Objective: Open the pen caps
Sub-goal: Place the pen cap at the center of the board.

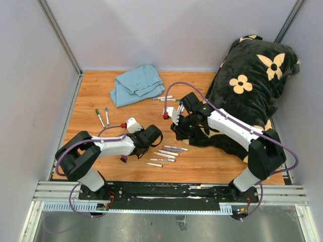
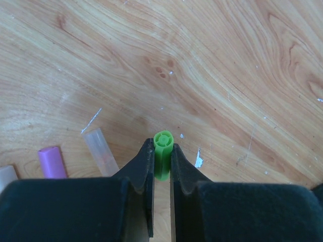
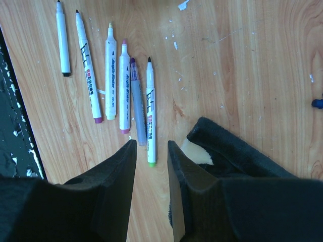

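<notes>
Left gripper [image 2: 162,147]: jaws nearly shut, pinching the green cap [image 2: 163,151] across its side wall. The cap's open end faces the wrist camera. It is held just above the table [image 2: 227,75], off any marker.

Right gripper [image 3: 151,145]: jaws part open with nothing between them. It hangs over the near end of the marker row [image 3: 125,85], beside a blanket [image 3: 222,146] corner.

Other caps: a purple cap [image 2: 52,162] and a clear cap [image 2: 101,151] lie loose on the wood just left of the left gripper.

Row of six markers: the far ends show bare tips. The near ends are coloured; I cannot tell whether these are caps or plugs. In the top view, a capped pair [image 1: 100,118], green and blue, lies well apart to the left.

Handling, judged:
- A cap is tiny, very light, hollow hard plastic with a smooth round wall, so it is likely slippery.
- It should not crush under a light squeeze, but it can squirt out of the pads if the pinch is off-centre.
- Take it at mid-length, square across the diameter, as the green one is held now.
- Once released it will probably roll or bounce, so set it down low.
- The barrels are thin, stiff and light, and they roll on the wood.
- For a capped marker, hold the barrel close behind the cap with one gripper and the cap wall with the other. Pull straight along the axis, since a bending pull risks a slip.
</notes>
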Controlling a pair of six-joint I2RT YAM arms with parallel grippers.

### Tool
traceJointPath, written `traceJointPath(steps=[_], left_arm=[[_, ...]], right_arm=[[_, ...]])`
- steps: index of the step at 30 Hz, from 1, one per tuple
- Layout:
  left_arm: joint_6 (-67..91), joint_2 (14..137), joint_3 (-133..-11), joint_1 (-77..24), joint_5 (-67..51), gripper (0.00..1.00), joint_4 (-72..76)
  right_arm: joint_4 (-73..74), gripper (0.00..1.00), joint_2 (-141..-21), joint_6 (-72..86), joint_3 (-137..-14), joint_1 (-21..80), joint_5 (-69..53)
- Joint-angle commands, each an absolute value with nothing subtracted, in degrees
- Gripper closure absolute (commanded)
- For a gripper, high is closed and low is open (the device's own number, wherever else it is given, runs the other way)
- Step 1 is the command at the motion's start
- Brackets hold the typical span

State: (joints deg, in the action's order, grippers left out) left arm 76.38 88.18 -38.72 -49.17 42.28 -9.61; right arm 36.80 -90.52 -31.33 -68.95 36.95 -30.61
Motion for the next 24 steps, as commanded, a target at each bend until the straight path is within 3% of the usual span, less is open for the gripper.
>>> traceJointPath(steps=[1,6,9,21,24], left_arm=[[78.9,90.28,-41.5,-48.56,42.92,0.89,-13.59],[80.62,91.58,-42.91,-48.38,42.77,0.86,-17.11],[81.09,91.81,-43.53,-48.41,42.16,0.73,-18.43],[80.93,91.04,-44.14,-48.43,42.37,0.7,-20.47],[78.36,89.82,-44.99,-48.43,41.4,0.63,-20.46]], right_arm=[[37.87,0.68,-88.68,-31.55,-68.82,35.9,-32.05],[37.82,0.68,-88.37,-31.55,-68.81,35.69,-32.32],[37.86,0.68,-88.33,-31.56,-68.81,35.6,-32.45],[37.87,0.68,-88.2,-31.46,-68.75,35.42,-32.74],[37.85,0.68,-88.24,-31.46,-68.79,35.33,-32.82]])
